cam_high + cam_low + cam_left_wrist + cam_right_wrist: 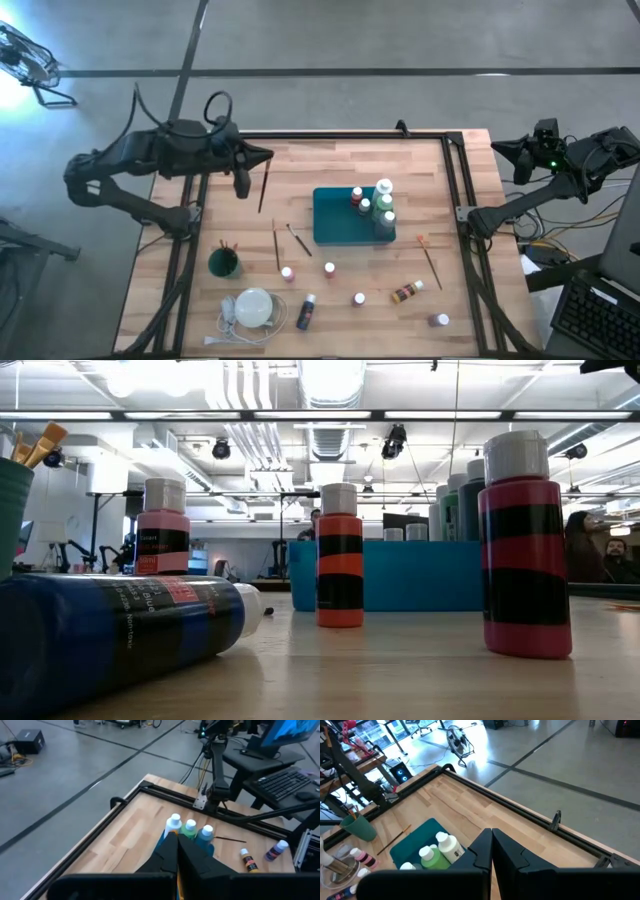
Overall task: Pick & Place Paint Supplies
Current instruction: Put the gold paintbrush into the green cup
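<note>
Scanning your surface (300, 170), you see white-capped paint bottles (383, 208) in red, green and blue, label print unreadable; left claw (268, 155) closed on a thin paintbrush, right claw (497, 147) closed, empty.

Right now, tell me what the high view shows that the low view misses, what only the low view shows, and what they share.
Only the high view shows both shut grippers, left and right, at the table's far corners, the white round disc with a cord, and loose thin brushes.
Only the low view shows the room's ceiling lights and people beyond the table.
Both show the teal rectangular tray holding white-capped bottles, and the dark blue bottle lying on its side.
</note>
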Robot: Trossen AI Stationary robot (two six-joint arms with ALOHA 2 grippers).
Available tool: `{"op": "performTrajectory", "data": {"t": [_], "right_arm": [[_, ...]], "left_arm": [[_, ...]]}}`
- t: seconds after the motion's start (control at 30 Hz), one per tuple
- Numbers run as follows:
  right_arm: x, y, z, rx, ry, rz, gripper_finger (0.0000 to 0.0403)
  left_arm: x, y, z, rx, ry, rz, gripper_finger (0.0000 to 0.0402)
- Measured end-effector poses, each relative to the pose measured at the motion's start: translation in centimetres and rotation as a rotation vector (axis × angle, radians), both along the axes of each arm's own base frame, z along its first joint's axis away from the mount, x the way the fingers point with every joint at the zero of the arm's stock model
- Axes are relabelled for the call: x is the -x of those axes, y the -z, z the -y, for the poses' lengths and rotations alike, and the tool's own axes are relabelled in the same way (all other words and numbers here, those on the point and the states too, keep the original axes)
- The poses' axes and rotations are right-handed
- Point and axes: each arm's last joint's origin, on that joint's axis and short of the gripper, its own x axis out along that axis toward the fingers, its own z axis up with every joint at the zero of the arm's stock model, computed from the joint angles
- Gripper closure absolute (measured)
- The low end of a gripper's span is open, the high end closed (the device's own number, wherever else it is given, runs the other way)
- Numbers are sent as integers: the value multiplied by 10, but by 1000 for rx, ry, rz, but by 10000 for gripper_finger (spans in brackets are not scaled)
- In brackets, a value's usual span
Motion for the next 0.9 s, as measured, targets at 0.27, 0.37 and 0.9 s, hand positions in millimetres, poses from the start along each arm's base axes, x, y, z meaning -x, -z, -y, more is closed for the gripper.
{"op": "performTrajectory", "data": {"t": [0.27,0.37,0.9], "right_arm": [[0,0,0,0,0,0,394],[0,0,0,-1,0,0,394],[0,0,0,0,0,0,394]], "left_arm": [[18,-7,23,-38,7,50,401],[23,-9,35,-57,20,62,401],[48,2,95,-163,13,103,401]]}}
